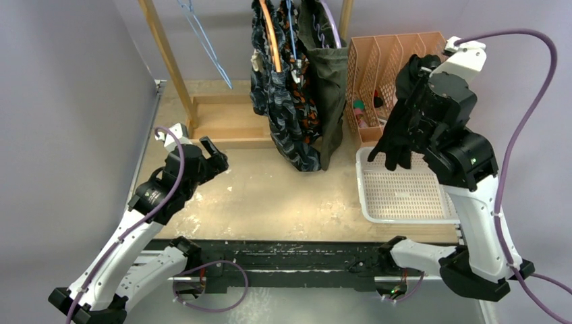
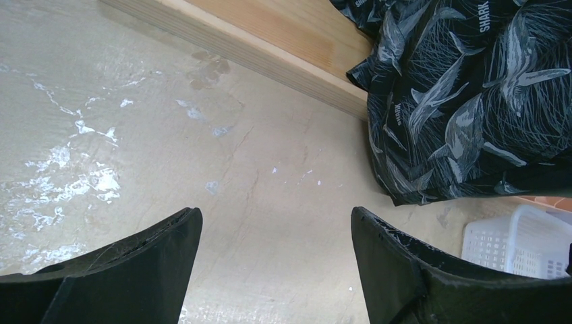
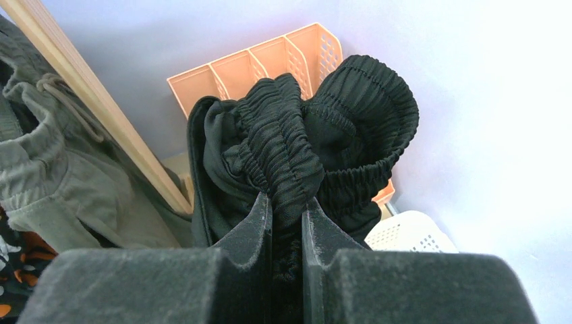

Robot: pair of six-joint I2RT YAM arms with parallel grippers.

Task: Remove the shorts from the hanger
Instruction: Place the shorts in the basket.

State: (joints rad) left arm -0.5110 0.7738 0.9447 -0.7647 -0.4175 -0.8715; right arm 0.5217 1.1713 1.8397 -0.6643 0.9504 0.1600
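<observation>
The right hand (image 3: 287, 209) pinched the black shorts (image 3: 317, 128) by their bunched elastic waistband. Seemingly soft and light, they drooped limply below it. The left hand (image 2: 275, 219) stood wide and empty, patterned shorts (image 2: 465, 101) ahead.

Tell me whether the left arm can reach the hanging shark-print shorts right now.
Probably yes: the left gripper is open and empty, and only bare table lies between it and the shark-print shorts, whose hem hangs low ahead.

Black shorts (image 1: 399, 131) dangle bunched, aloft; 3 other pairs (image 1: 297, 115) hang together.
</observation>
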